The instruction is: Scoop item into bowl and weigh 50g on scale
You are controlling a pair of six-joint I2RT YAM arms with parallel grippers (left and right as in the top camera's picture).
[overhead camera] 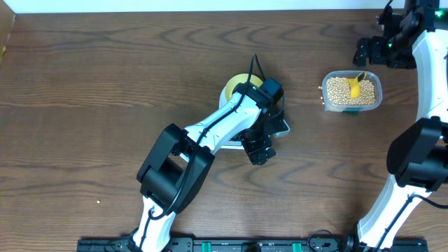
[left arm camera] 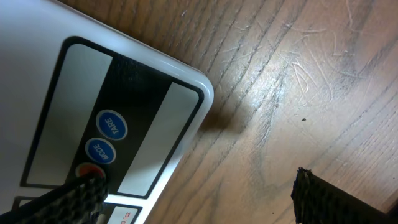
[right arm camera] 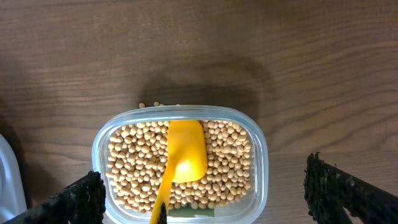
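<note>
The beans (overhead camera: 341, 89) fill a clear plastic tub (overhead camera: 324, 98) on the wooden table (overhead camera: 91, 91) at the far right, and the right wrist view shows a few loose beans (right arm camera: 149, 104) lying on the table just beyond the tub's far rim. A yellow scoop (overhead camera: 357, 85) lies in the tub on top of the beans, bowl-end far and handle running toward the near rim. The right gripper (overhead camera: 371, 49) hangs above and slightly beyond the tub. Its fingers (right arm camera: 68, 202) are spread wider than the tub and hold nothing. The scale (overhead camera: 281, 127) lies at the centre of the table, largely covered by the left arm in the overhead view. The pale yellow bowl (overhead camera: 234, 85) shows at the scale's far end. The arm hides whether the bowl rests fully on the platform. The left gripper (overhead camera: 257, 150) is positioned at the near end of the scale, fingers parted and empty. In the left wrist view one finger (left arm camera: 74, 196) overlaps the control strip beside a red button (left arm camera: 90, 171), below the blue MODE button (left arm camera: 101, 150) and TARE button (left arm camera: 112, 123). Contact with the button cannot be determined. The other finger (left arm camera: 329, 199) is over bare table.
</note>
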